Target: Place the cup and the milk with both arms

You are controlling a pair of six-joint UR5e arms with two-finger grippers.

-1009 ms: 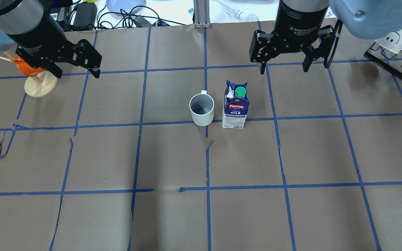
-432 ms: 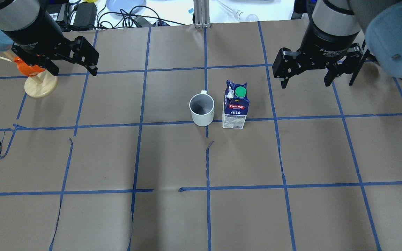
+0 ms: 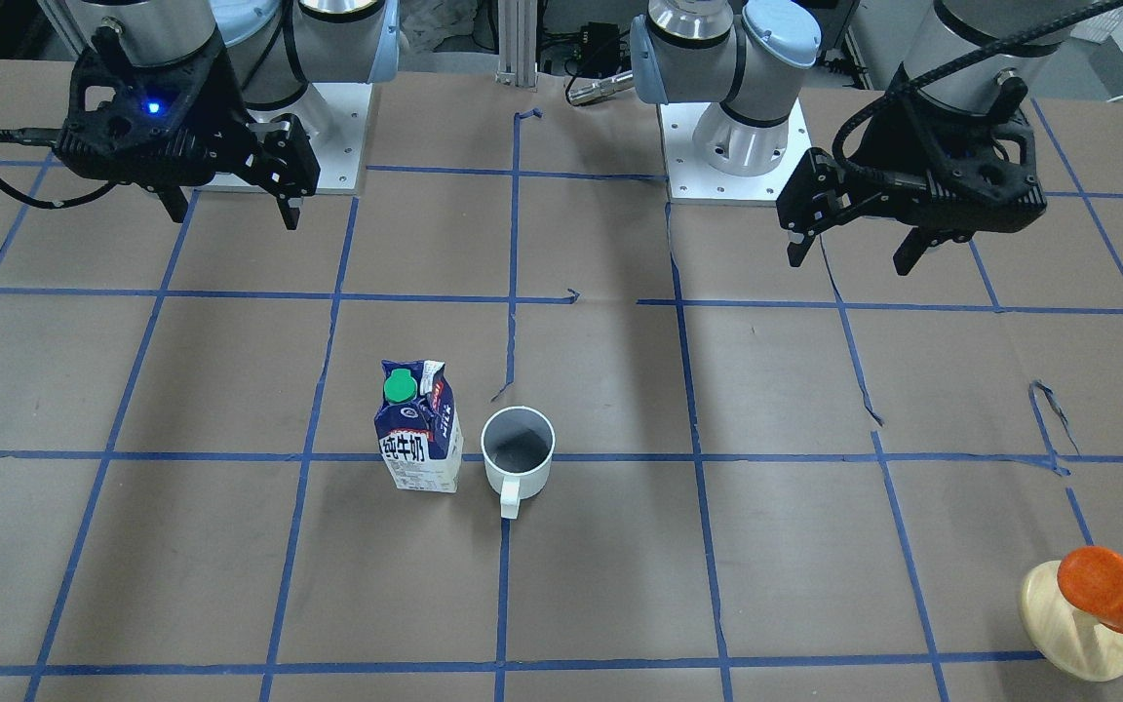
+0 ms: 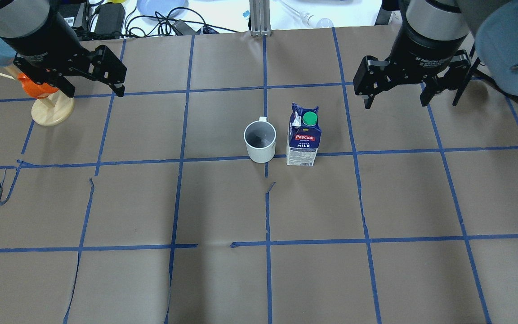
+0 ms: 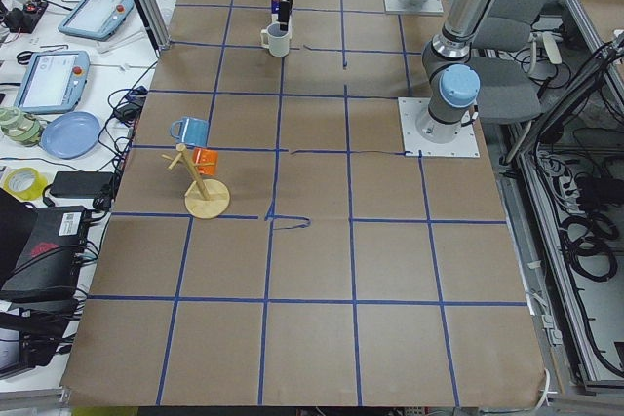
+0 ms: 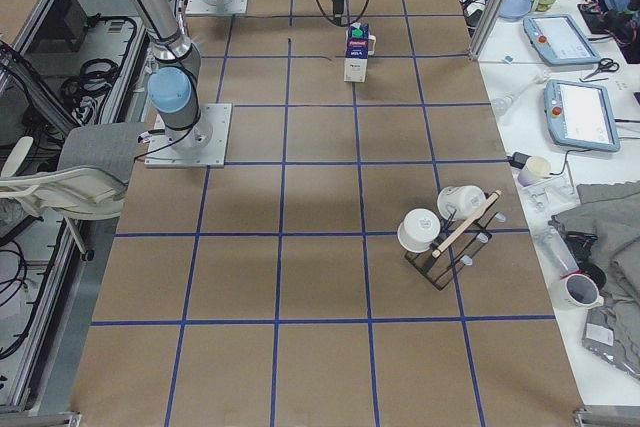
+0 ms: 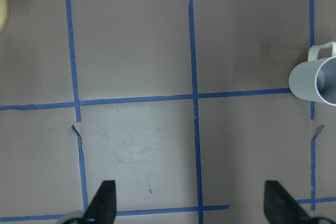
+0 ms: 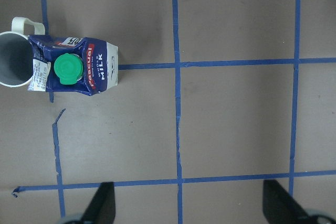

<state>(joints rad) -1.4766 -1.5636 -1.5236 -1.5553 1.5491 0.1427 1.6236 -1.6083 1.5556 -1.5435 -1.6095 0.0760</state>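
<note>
The white cup [image 4: 260, 141] stands upright at the table's middle, handle toward the far side. The milk [image 4: 303, 137] stands upright just right of it, close beside it but apart. Both show in the front view, cup [image 3: 518, 450] and milk [image 3: 417, 444]. My left gripper [image 4: 96, 92] is open and empty, high over the table far left of the cup. Its wrist view has the cup [image 7: 315, 80] at the right edge. My right gripper [image 4: 396, 102] is open and empty, high over the table right of the milk. Its wrist view shows the milk [image 8: 73, 69] at upper left.
A wooden mug stand [image 4: 47, 105] with an orange cup and a blue cup stands at the far left, beyond and well below my left gripper. A black rack [image 6: 445, 237] with white cups stands at the right end. Cables and a blue plate [image 4: 160, 6] lie beyond the far edge.
My right gripper has swung to the right, away from the milk, and stays open. My left gripper has shifted only slightly. Cup and milk have not moved.
</note>
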